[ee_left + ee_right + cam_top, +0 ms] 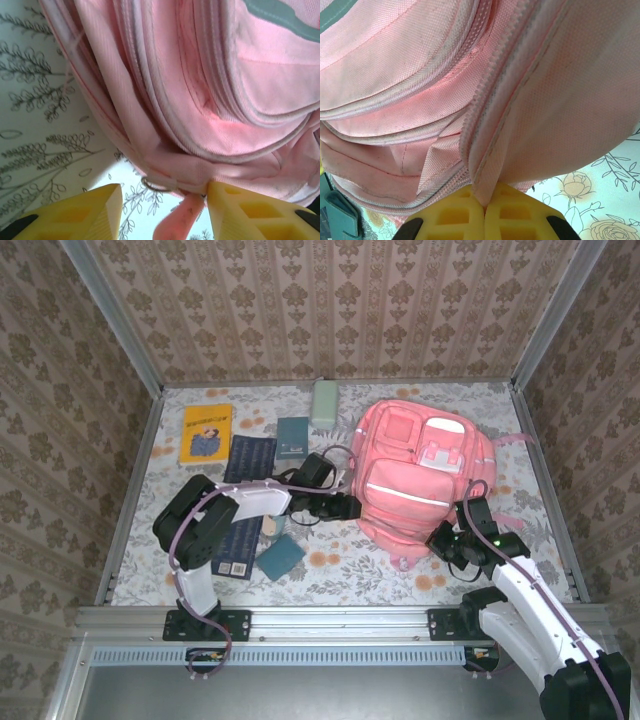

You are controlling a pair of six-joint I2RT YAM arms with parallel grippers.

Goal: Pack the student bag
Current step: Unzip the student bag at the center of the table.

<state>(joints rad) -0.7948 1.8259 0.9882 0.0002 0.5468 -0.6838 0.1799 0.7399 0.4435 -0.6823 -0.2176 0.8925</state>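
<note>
Student bag (415, 480) is lying right of centre, the right gripper (485, 200) clamping its fabric edge at lower right, the left gripper (164, 189) hovering, jaws apart, at its left side, a yellow book (206, 432) sitting upper left.

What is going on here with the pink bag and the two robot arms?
Two robot arms are working on the large soft pink fabric backpack, which lies on the flower-printed table. The right pincer is shut on a fold of its fabric beside a zipper. The left pincer is open at the bag's edge, a pink pull tab between its fingers. A flat yellow book and other books lie outside the bag.
</note>
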